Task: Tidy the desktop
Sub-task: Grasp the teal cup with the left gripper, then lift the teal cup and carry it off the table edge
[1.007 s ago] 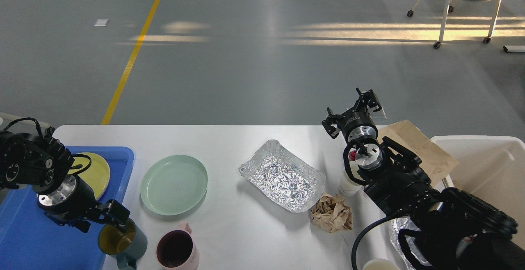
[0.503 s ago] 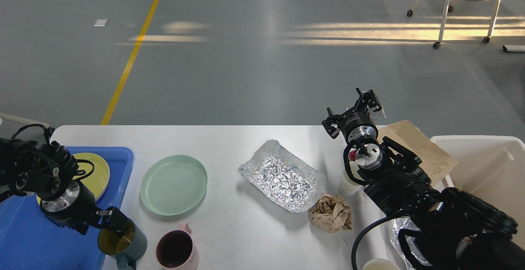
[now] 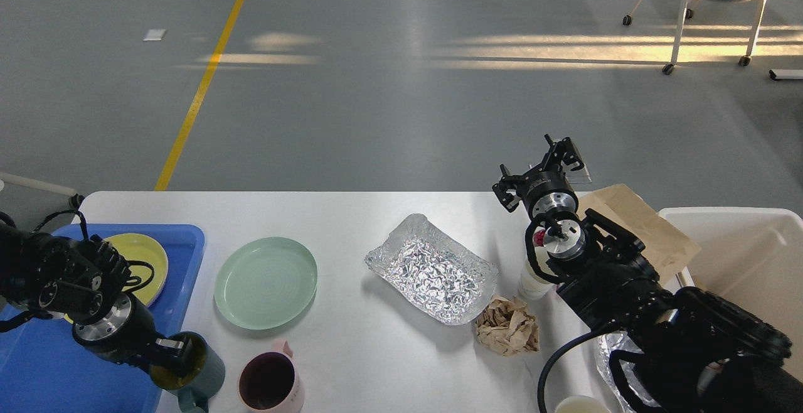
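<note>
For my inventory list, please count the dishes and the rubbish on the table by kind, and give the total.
Plates: 2, green plate and yellow plate
Mugs: 2, green mug and pink mug
Cups: 1, pale cup
Foil trays: 2, one in the open and one partly hidden under the right arm
Crumpled paper: 1, brown paper ball
Paper bags: 1, brown paper bag
Total: at least 9

Desktop [image 3: 351,212]: large white rectangular tabletop, matte and smooth, rounded far-left corner visible. Lies flat and level, spanning beneath both arms; its far edge runs just behind the right gripper [image 3: 539,171], while the left gripper [image 3: 172,350] sits low over its near-left part.
</note>
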You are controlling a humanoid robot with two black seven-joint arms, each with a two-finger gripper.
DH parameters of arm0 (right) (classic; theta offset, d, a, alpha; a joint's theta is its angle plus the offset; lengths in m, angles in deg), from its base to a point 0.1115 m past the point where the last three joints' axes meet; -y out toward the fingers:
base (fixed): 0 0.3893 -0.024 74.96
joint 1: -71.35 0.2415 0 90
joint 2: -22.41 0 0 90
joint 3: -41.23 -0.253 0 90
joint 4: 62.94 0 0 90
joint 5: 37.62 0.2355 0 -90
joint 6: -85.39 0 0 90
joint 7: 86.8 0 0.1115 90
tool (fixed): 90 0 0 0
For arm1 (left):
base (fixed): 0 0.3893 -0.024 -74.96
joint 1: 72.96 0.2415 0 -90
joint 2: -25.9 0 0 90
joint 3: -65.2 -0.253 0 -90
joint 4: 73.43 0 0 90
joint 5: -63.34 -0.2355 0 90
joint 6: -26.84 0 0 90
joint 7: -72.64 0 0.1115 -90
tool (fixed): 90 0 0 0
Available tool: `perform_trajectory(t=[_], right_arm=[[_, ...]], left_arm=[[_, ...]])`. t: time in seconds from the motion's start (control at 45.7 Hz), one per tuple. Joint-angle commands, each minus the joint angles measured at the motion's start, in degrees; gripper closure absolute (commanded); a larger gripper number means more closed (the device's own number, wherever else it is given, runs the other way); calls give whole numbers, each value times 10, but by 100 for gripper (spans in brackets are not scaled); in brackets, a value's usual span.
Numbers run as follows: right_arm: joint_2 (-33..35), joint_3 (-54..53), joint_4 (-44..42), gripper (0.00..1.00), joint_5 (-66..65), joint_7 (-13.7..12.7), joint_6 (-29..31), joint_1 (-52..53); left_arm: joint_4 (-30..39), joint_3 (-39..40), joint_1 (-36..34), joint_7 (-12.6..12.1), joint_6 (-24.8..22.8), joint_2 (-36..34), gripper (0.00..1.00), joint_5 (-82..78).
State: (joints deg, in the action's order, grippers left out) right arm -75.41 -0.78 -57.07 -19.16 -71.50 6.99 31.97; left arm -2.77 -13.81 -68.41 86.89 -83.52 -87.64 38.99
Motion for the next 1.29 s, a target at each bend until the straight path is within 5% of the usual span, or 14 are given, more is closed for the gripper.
perform_trajectory(t=[0.0, 0.153, 0.328, 0.788, 1.116, 1.27], right_arm=[[0, 0, 0, 0, 0, 0, 0, 0], [0, 0, 0, 0, 0, 0, 0, 0], [0, 0, 0, 0, 0, 0, 0, 0], [0, 0, -1, 0, 0, 0, 0, 0], [0, 0, -1, 0, 0, 0, 0, -1], [0, 0, -1, 0, 0, 0, 0, 0]], left_arm=[[0, -2, 2, 0, 1, 1, 88, 0], [0, -2, 3, 0, 0, 0, 100, -1], [3, -3, -5, -27, -1, -2, 100, -1], [25, 0, -60, -27, -13, -26, 100, 0], [43, 3, -159, -25, -116, -54, 100, 1], [53, 1, -256, -24, -227, -72, 100, 1]])
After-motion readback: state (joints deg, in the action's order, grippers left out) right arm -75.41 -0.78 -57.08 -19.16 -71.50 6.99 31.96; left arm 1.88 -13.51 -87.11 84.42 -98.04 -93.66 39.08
